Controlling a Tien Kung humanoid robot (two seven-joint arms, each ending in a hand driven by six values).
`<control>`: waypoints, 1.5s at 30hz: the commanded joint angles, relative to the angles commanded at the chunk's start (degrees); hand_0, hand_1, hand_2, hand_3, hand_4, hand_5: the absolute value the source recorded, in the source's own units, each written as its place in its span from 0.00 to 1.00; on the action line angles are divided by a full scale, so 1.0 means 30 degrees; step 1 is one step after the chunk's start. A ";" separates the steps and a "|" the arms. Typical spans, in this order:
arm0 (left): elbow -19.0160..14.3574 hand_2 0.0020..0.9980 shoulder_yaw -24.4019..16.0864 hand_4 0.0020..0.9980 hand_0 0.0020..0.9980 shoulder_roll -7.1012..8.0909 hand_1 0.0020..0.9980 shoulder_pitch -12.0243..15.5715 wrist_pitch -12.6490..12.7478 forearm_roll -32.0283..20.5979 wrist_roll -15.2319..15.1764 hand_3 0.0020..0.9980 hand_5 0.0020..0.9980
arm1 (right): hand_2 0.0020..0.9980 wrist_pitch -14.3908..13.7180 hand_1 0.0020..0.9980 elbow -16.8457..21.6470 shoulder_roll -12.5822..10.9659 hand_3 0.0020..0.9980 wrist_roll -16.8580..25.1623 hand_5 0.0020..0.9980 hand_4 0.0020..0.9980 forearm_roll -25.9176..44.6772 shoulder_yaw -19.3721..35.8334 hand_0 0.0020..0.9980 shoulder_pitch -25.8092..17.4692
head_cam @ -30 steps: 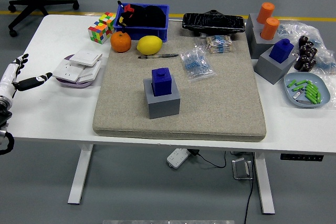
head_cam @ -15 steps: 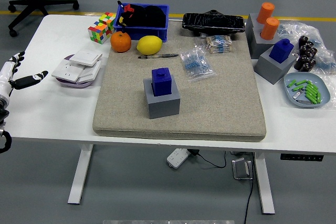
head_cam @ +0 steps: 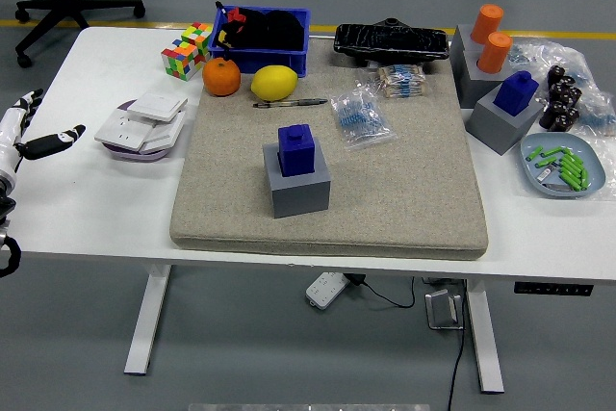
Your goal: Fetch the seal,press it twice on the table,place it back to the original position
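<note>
One blue seal (head_cam: 295, 148) sits upright in its grey block holder (head_cam: 299, 185) mid-mat, well off at 3 o'clock from our left hand (head_cam: 29, 134), fingers spread and empty; we judge it rigid, light, best pinched by its upper sides.

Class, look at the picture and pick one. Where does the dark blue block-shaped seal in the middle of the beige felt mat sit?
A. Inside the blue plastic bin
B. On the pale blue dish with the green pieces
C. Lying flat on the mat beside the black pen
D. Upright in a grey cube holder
D: the dark blue block-shaped seal stands upright in the top of the grey cube holder on the beige felt mat.
</note>
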 joint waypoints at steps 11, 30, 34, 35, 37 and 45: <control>-0.0001 1.00 0.0021 0.80 0.94 -0.0020 1.00 -0.0125 0.0036 -0.0006 -0.0015 1.00 0.23 | 0.65 0.0000 0.68 0.0007 -0.0029 0.61 0.0000 0.52 0.71 -0.0001 -0.0006 0.72 0.0029; 0.0075 1.00 0.0223 0.79 0.93 -0.0039 0.98 -0.0082 -0.0058 -0.0164 0.0127 1.00 0.22 | 0.65 -0.0015 0.68 -0.0004 -0.0041 0.61 0.0011 0.52 0.71 0.0024 -0.0008 0.72 0.0015; 0.0062 1.00 0.0280 0.78 0.93 -0.0028 0.98 -0.0046 -0.0080 -0.0195 0.0165 1.00 0.22 | 0.65 -0.0014 0.68 -0.0004 -0.0062 0.61 0.0011 0.52 0.71 0.0052 -0.0085 0.72 0.0014; 0.0068 1.00 0.0306 0.78 0.93 -0.0029 0.98 -0.0053 -0.0079 -0.0221 0.0172 1.00 0.22 | 0.65 -0.0011 0.68 0.0001 -0.0069 0.61 0.0011 0.52 0.71 0.0063 -0.0103 0.72 0.0022; 0.0069 1.00 0.0315 0.78 0.93 -0.0027 0.98 -0.0060 -0.0053 -0.0261 0.0145 1.00 0.22 | 0.65 -0.0022 0.68 0.0001 -0.0067 0.61 0.0016 0.52 0.71 0.0064 -0.0089 0.72 0.0035; 0.0080 0.99 0.0419 0.77 0.93 -0.0047 0.96 -0.0048 -0.0086 -0.0276 0.0220 1.00 0.22 | 0.65 -0.0016 0.68 -0.0001 -0.0119 0.61 0.0007 0.52 0.71 0.0121 -0.0199 0.72 0.0064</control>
